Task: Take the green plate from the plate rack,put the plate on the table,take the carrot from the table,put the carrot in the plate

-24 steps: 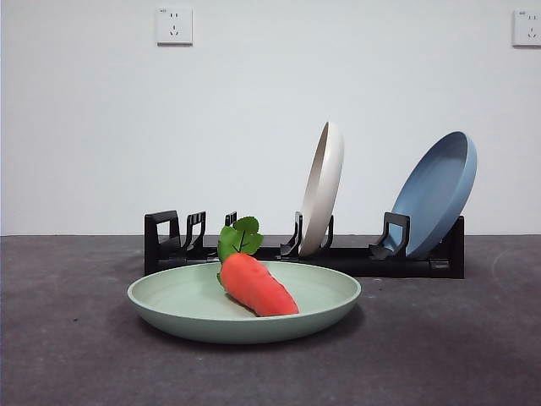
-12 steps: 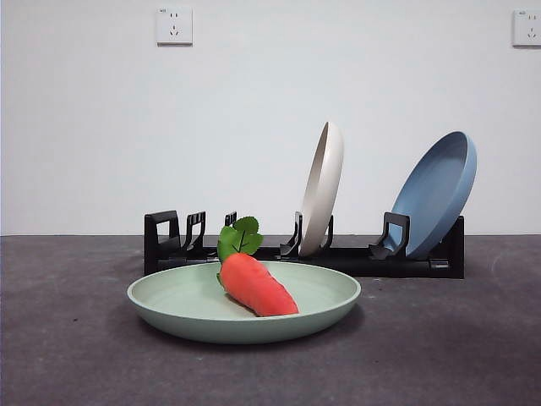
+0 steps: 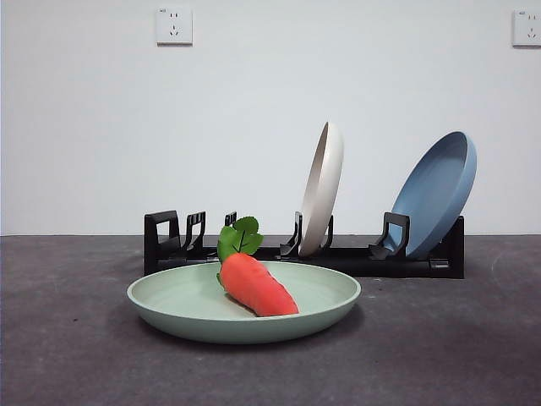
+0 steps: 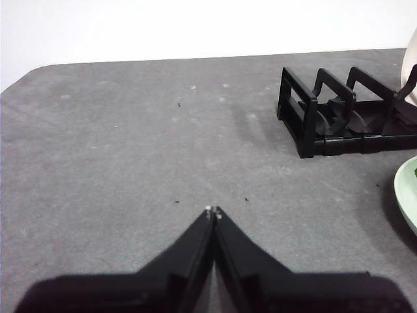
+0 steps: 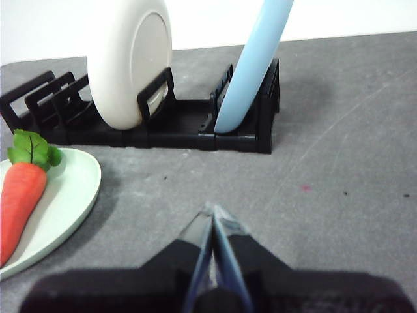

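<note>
Three views record this moment. In the front view, we see the green plate (image 3: 243, 306) lying flat on the table (image 3: 68, 338), just in front of the plate rack (image 3: 304, 250). The carrot (image 3: 256, 284) rests inside the plate, leaves toward the rack and tip toward us, so we judge both placements complete. Behind, the cream-white plate (image 3: 324, 188) and the blue plate (image 3: 435, 193) lean in their slotted holders; the holders nearest the green plate stand vacant, which we take to be its former place. No arm appears here.

In the left wrist view, the left gripper (image 4: 213, 210) hovers over bare table with its jaws pressed together and nothing between them. The vacant end of the rack and a sliver of the green plate's rim lie well apart from it.

In the right wrist view, the right gripper (image 5: 212, 210) likewise has its jaws together, empty, above the table near the rack. The carrot in its plate lies off to one side. We read both arms as withdrawn, with no step left.
</note>
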Available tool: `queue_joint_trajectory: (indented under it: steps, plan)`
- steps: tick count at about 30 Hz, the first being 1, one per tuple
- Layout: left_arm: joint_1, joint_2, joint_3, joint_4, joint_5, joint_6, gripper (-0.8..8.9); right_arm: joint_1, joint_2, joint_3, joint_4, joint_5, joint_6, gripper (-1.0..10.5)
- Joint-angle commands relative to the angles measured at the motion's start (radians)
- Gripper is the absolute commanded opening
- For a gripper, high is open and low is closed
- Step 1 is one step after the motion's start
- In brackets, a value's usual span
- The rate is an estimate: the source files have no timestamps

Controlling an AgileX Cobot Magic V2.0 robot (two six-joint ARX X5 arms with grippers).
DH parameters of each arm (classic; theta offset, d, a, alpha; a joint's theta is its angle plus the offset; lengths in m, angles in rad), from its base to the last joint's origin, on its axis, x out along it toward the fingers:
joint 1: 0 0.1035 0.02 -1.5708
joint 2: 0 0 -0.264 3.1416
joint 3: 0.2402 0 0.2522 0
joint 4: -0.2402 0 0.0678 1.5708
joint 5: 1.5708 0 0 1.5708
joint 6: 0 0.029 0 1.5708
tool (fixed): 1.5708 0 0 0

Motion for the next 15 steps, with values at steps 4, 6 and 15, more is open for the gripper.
queue_joint_trajectory:
  steps: [4,6,15]
  plan:
    - [0.003,-0.003,-0.011,-0.002,-0.002,-0.003,-0.01,0.000,-0.004,-0.013,0.003,0.000,0.047,0.0]
    - [0.003,-0.003,-0.011,-0.002,-0.002,-0.003,-0.01,0.000,-0.004,-0.013,0.003,0.000,0.047,0.0]
    - [0.003,-0.003,-0.011,-0.002,-0.002,-0.003,-0.01,0.000,0.002,-0.013,0.003,0.000,0.047,0.0]
